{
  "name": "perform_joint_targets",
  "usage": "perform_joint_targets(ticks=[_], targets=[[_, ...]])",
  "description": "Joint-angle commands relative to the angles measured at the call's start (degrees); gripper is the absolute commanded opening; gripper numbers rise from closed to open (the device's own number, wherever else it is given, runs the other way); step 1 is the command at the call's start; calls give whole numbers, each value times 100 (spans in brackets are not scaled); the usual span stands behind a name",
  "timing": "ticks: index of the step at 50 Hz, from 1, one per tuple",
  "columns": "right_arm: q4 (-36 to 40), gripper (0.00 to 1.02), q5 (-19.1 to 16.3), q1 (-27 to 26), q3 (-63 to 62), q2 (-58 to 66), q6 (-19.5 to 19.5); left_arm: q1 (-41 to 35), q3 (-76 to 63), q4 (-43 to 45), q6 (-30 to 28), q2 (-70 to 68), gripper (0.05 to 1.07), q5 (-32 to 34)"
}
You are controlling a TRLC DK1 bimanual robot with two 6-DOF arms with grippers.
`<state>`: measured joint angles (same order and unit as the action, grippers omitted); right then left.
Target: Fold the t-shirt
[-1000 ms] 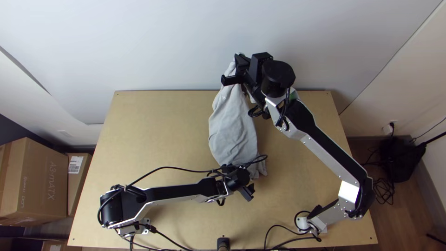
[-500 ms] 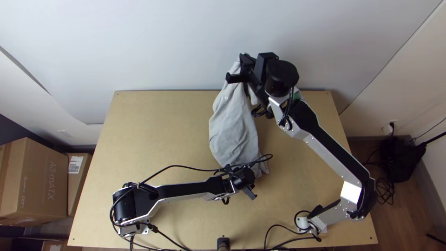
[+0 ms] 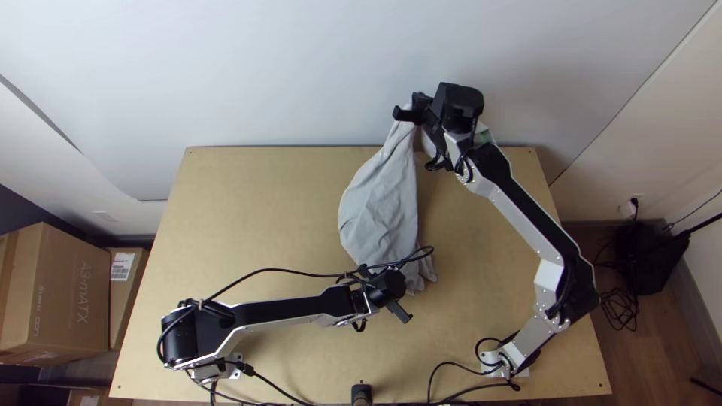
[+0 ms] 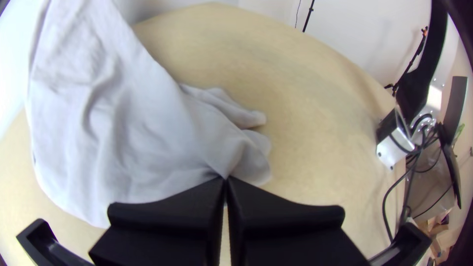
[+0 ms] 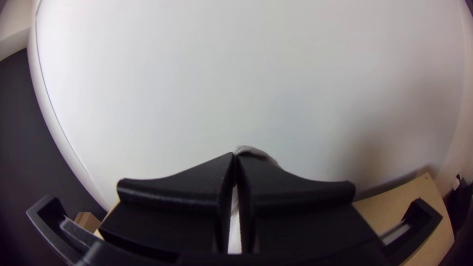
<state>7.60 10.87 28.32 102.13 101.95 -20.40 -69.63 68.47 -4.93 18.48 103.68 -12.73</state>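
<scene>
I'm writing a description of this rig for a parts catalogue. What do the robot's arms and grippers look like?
The left arm and right arm both have silver-grey links with black strips and chunky black joints. Black cables loop along the left arm. The left gripper and right gripper are black, each with two wide, flat fingers.

Top view: brightly, evenly lit. Wall [image 5: 246,74]: soft-edged shadow dimmed part in right wrist view. Table [image 4: 320,123]: edge bowed in left wrist view. Both wrist views: corners fell dark.
</scene>
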Motion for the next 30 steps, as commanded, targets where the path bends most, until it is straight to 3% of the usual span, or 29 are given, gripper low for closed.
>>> perform_joint_targets(ticks=[1,16,22,30], targets=[[-197,2,-33,-81,-70,123,-122,54,-229,-8,94,-392,8,-19],[-259,2,-85,-318,-132,510,-280,423,-756,-500,-204,-1368,8,95],[-250,2,-94,-415,-325,589,-359,907,-1143,-764,-477,-2168,8,429],[-232,2,-217,-590,-764,721,-544,1680,-1670,-1414,-943,-3293,8,1387]])
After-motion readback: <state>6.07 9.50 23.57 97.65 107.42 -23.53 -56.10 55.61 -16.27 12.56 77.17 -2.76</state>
